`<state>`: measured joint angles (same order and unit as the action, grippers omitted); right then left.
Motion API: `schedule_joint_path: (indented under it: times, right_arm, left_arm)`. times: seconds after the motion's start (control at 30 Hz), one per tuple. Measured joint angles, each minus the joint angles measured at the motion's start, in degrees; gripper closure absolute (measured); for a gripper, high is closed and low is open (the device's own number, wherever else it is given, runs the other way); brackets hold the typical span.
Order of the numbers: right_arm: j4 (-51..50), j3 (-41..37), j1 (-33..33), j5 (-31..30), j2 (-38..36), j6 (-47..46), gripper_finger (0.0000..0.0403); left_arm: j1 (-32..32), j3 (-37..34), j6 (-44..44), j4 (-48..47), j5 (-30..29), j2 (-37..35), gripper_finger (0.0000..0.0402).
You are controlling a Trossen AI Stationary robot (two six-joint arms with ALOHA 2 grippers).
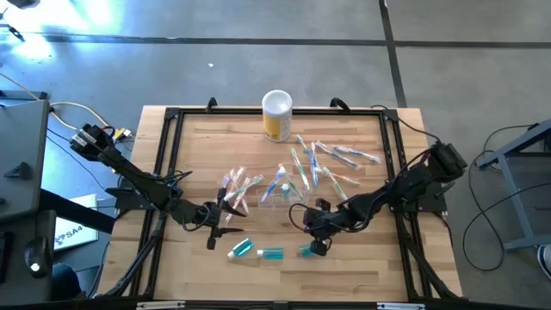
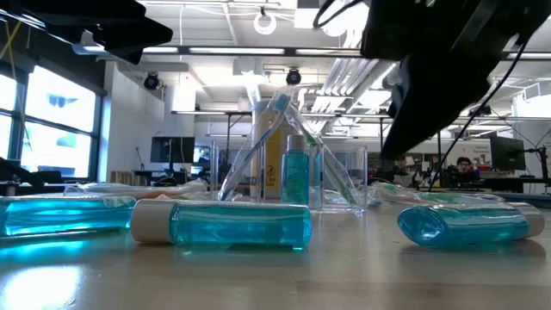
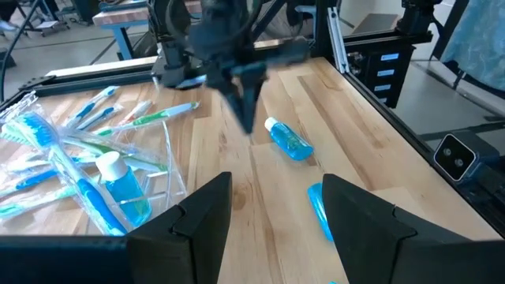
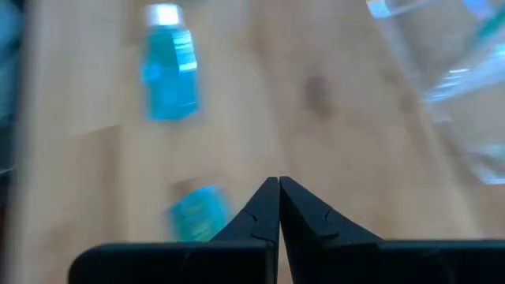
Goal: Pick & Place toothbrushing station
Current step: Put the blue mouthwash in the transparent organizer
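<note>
At the near edge of the wooden table [image 1: 198,138] lie three small teal bottles with white caps [image 1: 270,254], their long axes running left to right. The right gripper [image 1: 318,244], fingers pressed together and empty, hangs just beside the rightmost bottle, nearer than the left gripper [image 1: 215,231], whose fingers stand half apart, empty. Farther off lie the pastel-handled toothbrushes [image 1: 327,164] and the clear plastic holder [image 1: 280,188].

Ceiling strip lights [image 2: 215,50] are shining evenly; glare is washing the pale wooden desk [image 2: 52,284]. Motion blur is smearing the right wrist view's teal bottles.
</note>
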<state>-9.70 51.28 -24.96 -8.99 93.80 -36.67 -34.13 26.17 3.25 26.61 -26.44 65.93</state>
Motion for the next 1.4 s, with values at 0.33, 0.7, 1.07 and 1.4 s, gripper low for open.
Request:
schedule_joint_path:
  times: [0.33,0.7,1.07,1.4]
  right_arm:
    - [-8.5,0.1,-5.1,7.6,-10.7,3.9,0.04]
    - [-7.2,0.1,-4.9,-3.1,-16.1,3.9,0.0366]
    - [-0.9,0.1,-6.9,3.6,-16.1,9.9,0.0195]
    - [-2.0,0.1,-10.2,2.6,-16.1,11.7,0.0199]
  left_arm:
    - [0.0,0.0,-0.6,-0.2,-0.1,0.0,0.0211]
    - [0.0,0.0,-1.5,0.6,-0.2,0.0,0.0211]
    - [0.0,0.0,2.4,-0.8,-0.2,0.0,0.0211]
    - [0.0,0.0,6.3,-2.0,-0.2,0.0,0.0211]
